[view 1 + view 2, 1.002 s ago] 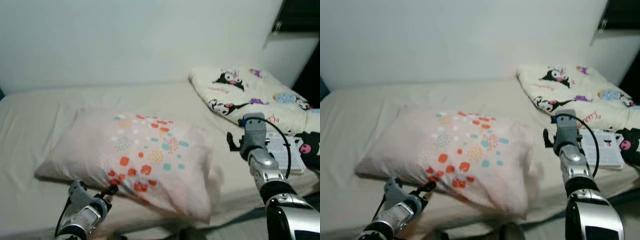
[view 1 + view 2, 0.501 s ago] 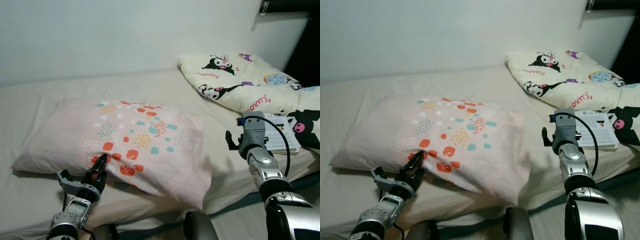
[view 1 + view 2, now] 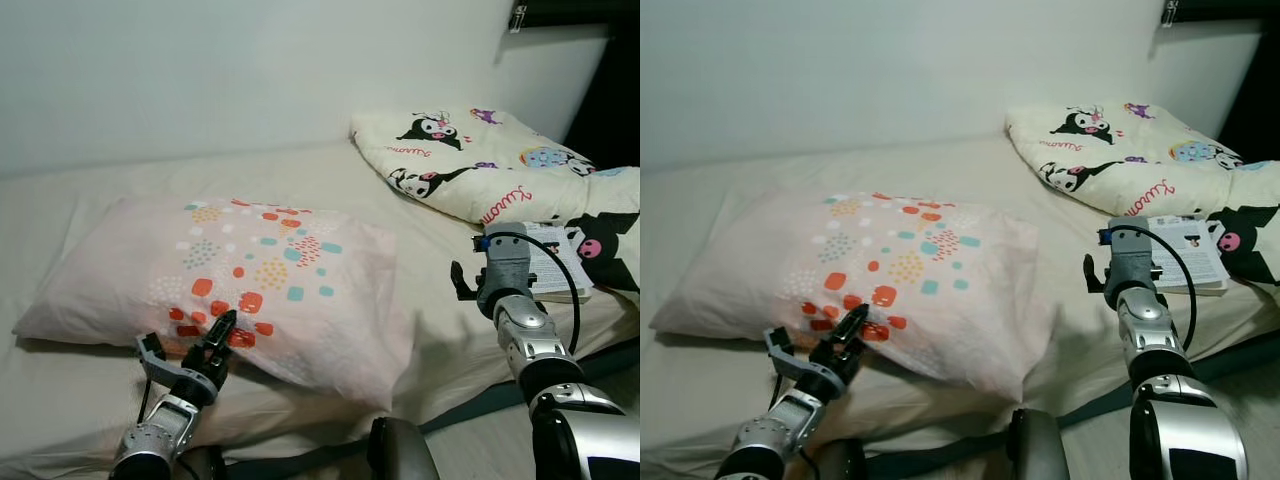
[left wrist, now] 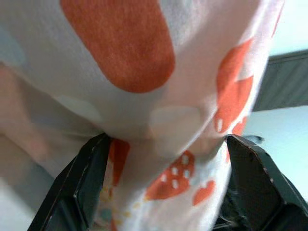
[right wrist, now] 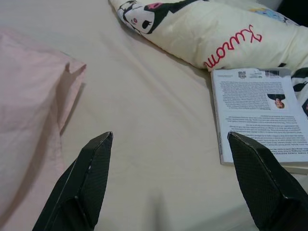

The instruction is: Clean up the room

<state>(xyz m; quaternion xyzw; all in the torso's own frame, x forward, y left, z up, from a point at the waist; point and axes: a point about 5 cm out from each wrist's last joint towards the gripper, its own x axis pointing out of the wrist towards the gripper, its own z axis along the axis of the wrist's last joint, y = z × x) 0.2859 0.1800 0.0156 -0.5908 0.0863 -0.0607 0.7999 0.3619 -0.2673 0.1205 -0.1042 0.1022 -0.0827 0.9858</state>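
Observation:
A pale pink pillow (image 3: 250,270) with orange and teal spots lies flat on the beige bed (image 3: 90,195). My left gripper (image 3: 190,338) is at the pillow's near edge, open, one finger on each side of the spotted cloth. In the left wrist view the pillow cloth (image 4: 163,96) bulges between the two wide-apart fingers (image 4: 89,183). My right gripper (image 5: 169,139) hovers open over bare sheet between the pillow's right corner (image 5: 43,96) and a book (image 5: 260,115), holding nothing.
A folded cream blanket (image 3: 480,165) with cartoon prints lies at the bed's far right, with the white book (image 3: 555,265) just in front of it. A white wall runs behind the bed. The mattress's front edge (image 3: 470,395) is close below my arms.
The camera has shifted, so the whole scene sits differently. My left gripper has reached forward from below the pillow onto its near edge. The right arm has come down.

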